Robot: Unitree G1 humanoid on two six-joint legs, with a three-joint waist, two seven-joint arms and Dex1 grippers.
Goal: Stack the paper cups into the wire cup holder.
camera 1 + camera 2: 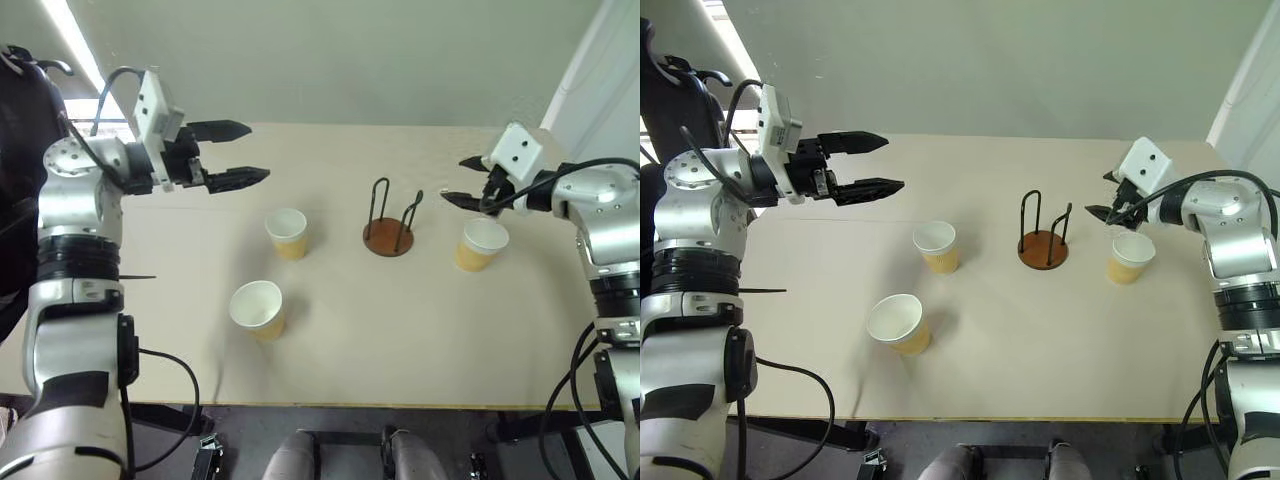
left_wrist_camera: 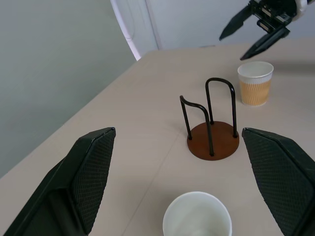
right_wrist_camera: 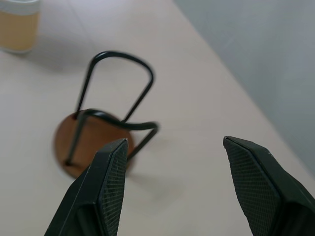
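You are hovering both grippers, left gripper (image 1: 228, 154) and right gripper (image 1: 462, 181), spread-fingered and holding nothing, above three upright paper cups (image 1: 287, 233) flanking the empty wire cup holder (image 1: 389, 220) mid-table, so squeezing hard risks crushing a thin cup or tipping the light holder.

Probably a lab or test room: plain beige worktop (image 1: 400, 330), bare grey wall (image 1: 350, 60), ceiling strip light (image 1: 72, 40) upper left.

Room around my wire cup holder (image 1: 389, 232)

Cups are standing at its nine (image 1: 287, 233), three (image 1: 481, 244) and seven o'clock (image 1: 258, 309), all apart; twelve and six are lying bare.
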